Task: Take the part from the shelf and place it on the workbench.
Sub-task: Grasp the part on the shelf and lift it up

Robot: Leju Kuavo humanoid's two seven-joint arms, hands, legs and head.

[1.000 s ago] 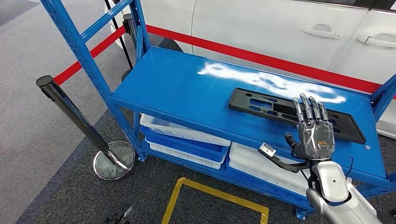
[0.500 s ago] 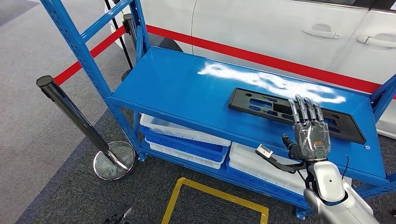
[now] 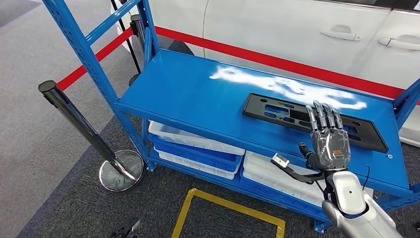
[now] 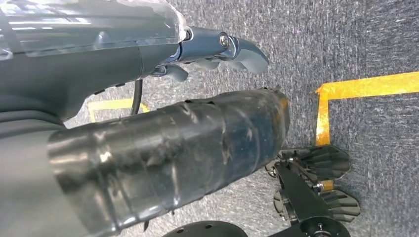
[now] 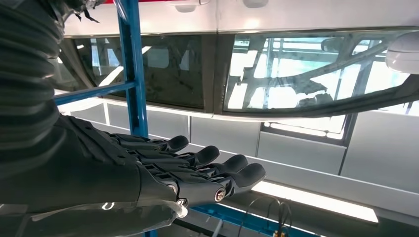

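A long flat black part (image 3: pixel 277 110) with cut-outs lies on the top of the blue shelf (image 3: pixel 198 94), toward its right end. In the head view my right hand (image 3: pixel 329 141) hovers at the part's near edge, fingers straight and together, with the fingertips (image 3: pixel 324 111) over the part's far edge. It holds nothing. The right wrist view shows the same flat hand (image 5: pixel 188 168) reaching out past a blue upright (image 5: pixel 131 64). My left hand (image 4: pixel 148 98) hangs over the grey carpet with nothing in it.
White and blue bins (image 3: pixel 198 148) fill the lower shelf. A chrome stanchion (image 3: pixel 84 129) stands at the left, and a white car (image 3: pixel 297 29) with a red barrier belt (image 3: pixel 277 62) in front of it is behind the shelf. A yellow floor marking (image 3: pixel 223 203) lies in front.
My right hand has barely moved over the last second. The part has not moved.
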